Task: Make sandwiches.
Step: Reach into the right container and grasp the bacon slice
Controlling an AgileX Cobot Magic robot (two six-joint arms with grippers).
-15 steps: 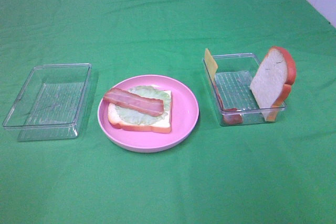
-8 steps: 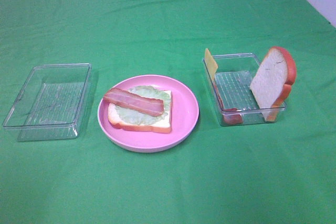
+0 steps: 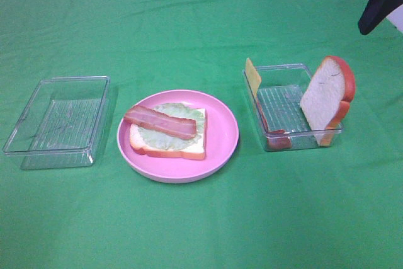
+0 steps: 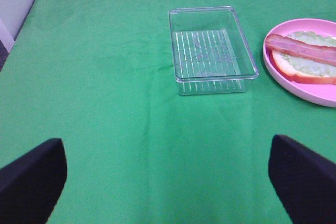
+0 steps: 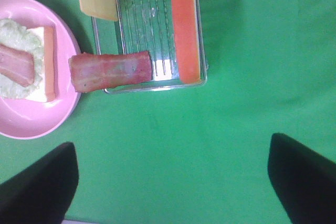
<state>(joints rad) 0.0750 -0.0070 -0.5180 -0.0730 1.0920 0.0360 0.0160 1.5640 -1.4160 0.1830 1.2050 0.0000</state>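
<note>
Jaws on both arms stand wide apart and hold nothing. The left jaws hang over the green-clothed desk (image 3: 189, 17) short of the empty left clear plastic tray (image 4: 212, 77), and the right jaws hang just beside the right clear plastic tray (image 3: 302, 137).

The half-built sandwich lies on the round pink plate (image 3: 220, 137): a white toy bread slice with orange-brown crust (image 3: 189, 150), a pale green lettuce leaf (image 3: 165, 140), and a reddish-brown bacon strip (image 3: 160, 122) on top.

The step in hand appears to be adding cheese. The yellow cheese square (image 3: 252, 75) leans against the right tray's wall facing the plate. A second bread slice (image 3: 326, 99) leans at the opposite wall, and a spare bacon strip (image 5: 110, 70) overhangs the rim.

Next, you would lower the right jaws onto the cheese's upper edge. Thin and tilted, it may slip.
</note>
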